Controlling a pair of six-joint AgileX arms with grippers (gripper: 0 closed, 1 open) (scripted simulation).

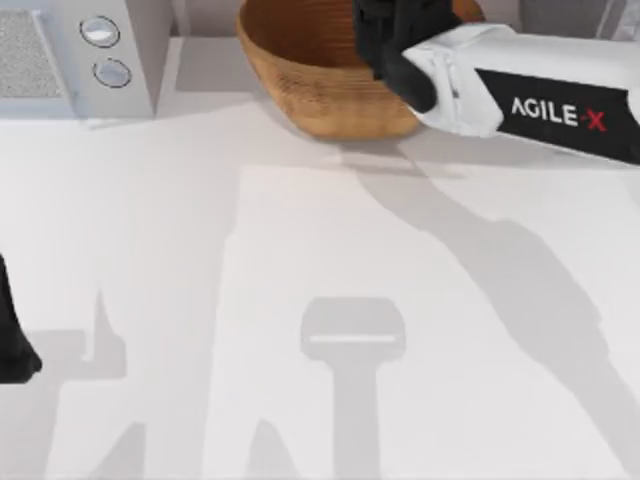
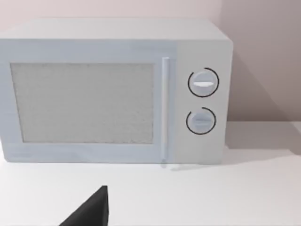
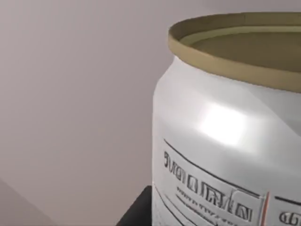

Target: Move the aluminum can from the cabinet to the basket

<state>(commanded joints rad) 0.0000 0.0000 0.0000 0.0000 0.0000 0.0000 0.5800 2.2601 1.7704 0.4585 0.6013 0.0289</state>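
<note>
Your right gripper sits over the basket. The aluminum can lies directly against it; whether the fingers clamp it cannot be told. Your left arm is parked at the table's left edge.

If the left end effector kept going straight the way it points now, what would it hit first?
Probably the white microwave: the left wrist view faces its door squarely across bare table. Depth is hard to judge.

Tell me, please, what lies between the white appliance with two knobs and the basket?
In the top view, nothing: bare white table separates the white appliance from the basket.
</note>
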